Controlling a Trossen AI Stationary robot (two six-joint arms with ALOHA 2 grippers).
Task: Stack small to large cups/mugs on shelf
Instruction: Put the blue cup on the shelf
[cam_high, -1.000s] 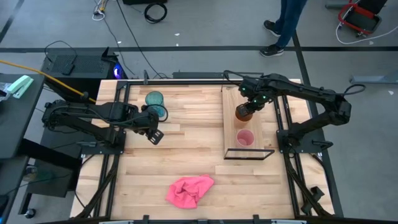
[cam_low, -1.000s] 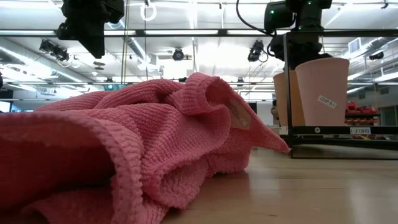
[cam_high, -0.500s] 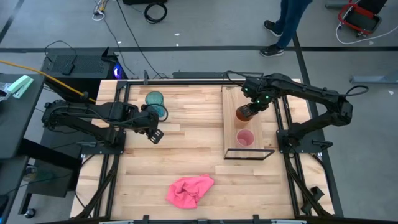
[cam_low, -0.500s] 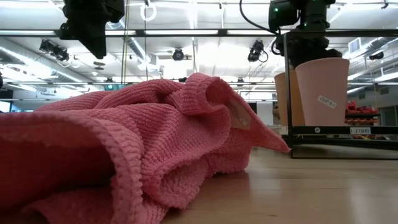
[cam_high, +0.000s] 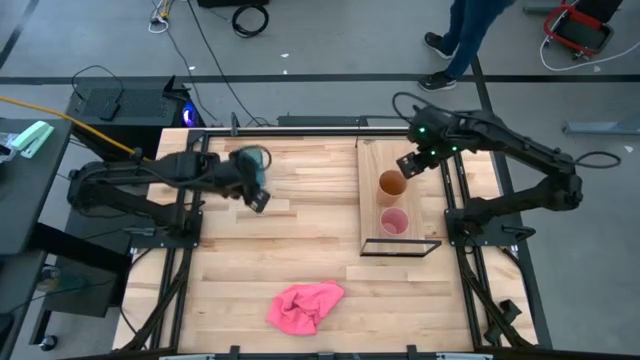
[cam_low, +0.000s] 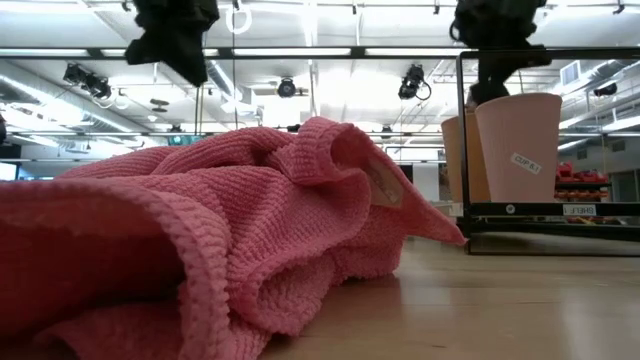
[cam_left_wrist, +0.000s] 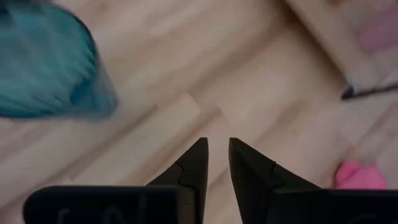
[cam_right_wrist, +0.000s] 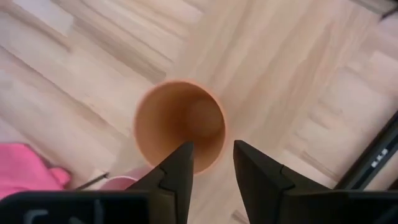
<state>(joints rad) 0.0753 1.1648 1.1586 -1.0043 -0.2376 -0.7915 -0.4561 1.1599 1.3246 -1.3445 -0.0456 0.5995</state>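
The orange cup (cam_high: 391, 184) stands upright on its base on the wooden shelf board (cam_high: 375, 155), and the pink cup (cam_high: 394, 221) stands just nearer on the same board. My right gripper (cam_high: 410, 164) hovers open above the orange cup (cam_right_wrist: 180, 124), on its far right side, touching nothing. The teal cup (cam_high: 249, 158) stands on the table's far left part. My left gripper (cam_high: 261, 198) is in the air, higher than the teal cup (cam_left_wrist: 50, 68) and clear of it, to its near side, with its fingers a narrow gap apart (cam_left_wrist: 217, 146).
A crumpled pink cloth (cam_high: 304, 304) lies near the table's near edge and fills the low view (cam_low: 200, 230). The shelf's black wire frame (cam_high: 401, 247) rises at its near end. Bare planks lie between the teal cup and the shelf. A person (cam_high: 462, 35) stands beyond the far edge.
My right gripper has risen off the orange cup and drawn back toward the table's far right, leaving the cup standing on the shelf. My left gripper has moved toward the far edge, and risen a little, still clear of the teal cup.
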